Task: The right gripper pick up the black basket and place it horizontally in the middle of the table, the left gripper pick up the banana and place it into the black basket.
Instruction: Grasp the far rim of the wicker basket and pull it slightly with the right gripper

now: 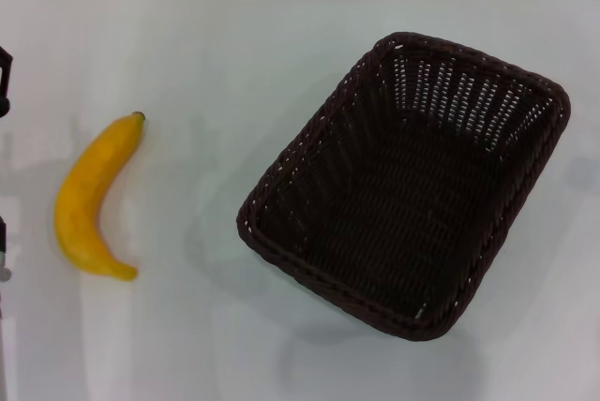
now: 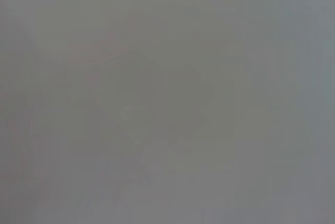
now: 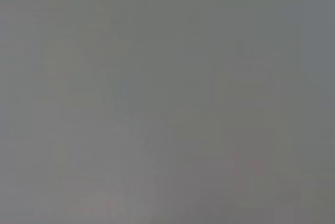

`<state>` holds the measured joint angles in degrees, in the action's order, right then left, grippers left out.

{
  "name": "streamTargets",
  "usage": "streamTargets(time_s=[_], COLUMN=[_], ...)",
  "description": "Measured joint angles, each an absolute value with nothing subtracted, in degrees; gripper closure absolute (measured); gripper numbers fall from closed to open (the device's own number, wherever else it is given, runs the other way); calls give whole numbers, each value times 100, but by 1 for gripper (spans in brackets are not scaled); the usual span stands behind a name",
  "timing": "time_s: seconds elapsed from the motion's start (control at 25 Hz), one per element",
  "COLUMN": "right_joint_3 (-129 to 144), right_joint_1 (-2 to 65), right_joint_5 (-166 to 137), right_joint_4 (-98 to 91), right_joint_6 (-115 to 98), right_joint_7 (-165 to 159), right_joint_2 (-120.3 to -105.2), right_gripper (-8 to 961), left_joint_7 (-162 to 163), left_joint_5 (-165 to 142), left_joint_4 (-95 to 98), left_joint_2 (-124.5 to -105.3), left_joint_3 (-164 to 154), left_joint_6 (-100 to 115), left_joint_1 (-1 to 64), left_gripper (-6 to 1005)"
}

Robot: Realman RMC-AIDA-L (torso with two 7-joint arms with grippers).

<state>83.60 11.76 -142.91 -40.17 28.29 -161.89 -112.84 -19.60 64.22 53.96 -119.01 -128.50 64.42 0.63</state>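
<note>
1. Fingers of the left gripper: open. Fingers of the right gripper: state cannot be told. Only a small black part of the left gripper (image 1: 4, 78) shows at the left edge of the head view, well apart from the fruit; the right gripper does not show in any view.
2. Wrist views, left and right: plain grey blur, nothing can be made out.
3. Large rectangular dark brown-black woven wicker basket (image 1: 469, 101) with rounded corners, openwork sides and thick braided rim: stands upright on its base, right of centre, turned at a slant so that its long axis runs from near-left to far-right. Holds nothing inside. No gripper touches it.
4. Single curved yellow unpeeled banana (image 1: 86, 198) with dark stem tip: lies flat on the left side, stem end pointing away from the robot, curve bulging toward the left edge. Well apart from the basket, with bare surface between.
5. Plain smooth white tabletop (image 1: 206, 64): carries both items; its far edge shows along the top of the head view.
</note>
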Motion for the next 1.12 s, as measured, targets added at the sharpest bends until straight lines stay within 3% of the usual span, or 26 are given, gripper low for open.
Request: streamTargets(time_s=[0.88, 1.12], right_joint_3=[8366, 8365], right_joint_1=[1133, 1128], right_joint_5=[-14291, -14453], right_joint_4=[-4078, -4454], right_joint_6=[2809, 2293], right_joint_7=[-16189, -16189], right_joint_2=[-11302, -11208], right_gripper=[147, 152], left_joint_7=[-1959, -1960], left_joint_5=[6417, 6425], left_joint_4=[5396, 5396], left_joint_2=[-11900, -11900], left_joint_3=[-12813, -12808], left_joint_6=[6442, 6443], left_joint_1=[104, 87], left_gripper=[119, 119])
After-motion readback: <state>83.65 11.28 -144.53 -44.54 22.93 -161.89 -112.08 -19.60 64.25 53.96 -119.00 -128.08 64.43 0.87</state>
